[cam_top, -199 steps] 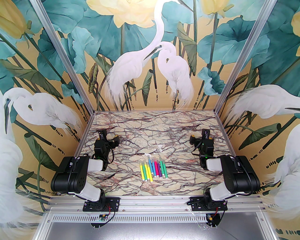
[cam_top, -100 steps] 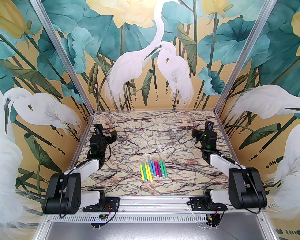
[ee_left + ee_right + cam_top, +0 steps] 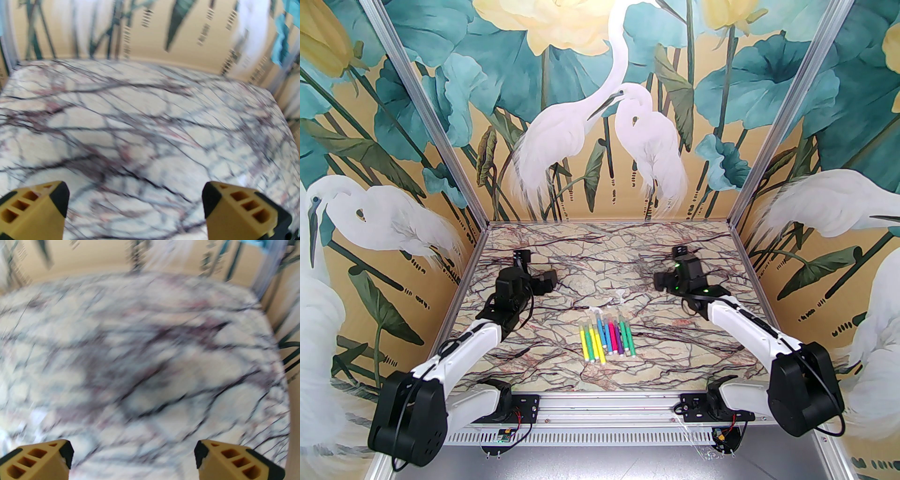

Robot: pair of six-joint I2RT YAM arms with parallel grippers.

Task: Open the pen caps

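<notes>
Since the pens [image 3: 607,338] are likely light and slick, barrels are best pinned — pen caps [image 3: 600,320] pulled endwise. Both jaws are spread wide, empty.

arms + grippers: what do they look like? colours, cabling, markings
Left arm and right arm: white link shells, bulky black joint housings, loose black cables. The right wrist carries green lights. Left gripper and right gripper: mustard-yellow fingers with rectangular cut-outs, black inner pads.

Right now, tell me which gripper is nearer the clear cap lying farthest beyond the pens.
Right. The right gripper hovers just right of the clear cap, slightly beyond it; the left gripper is much farther off to its left.
</notes>
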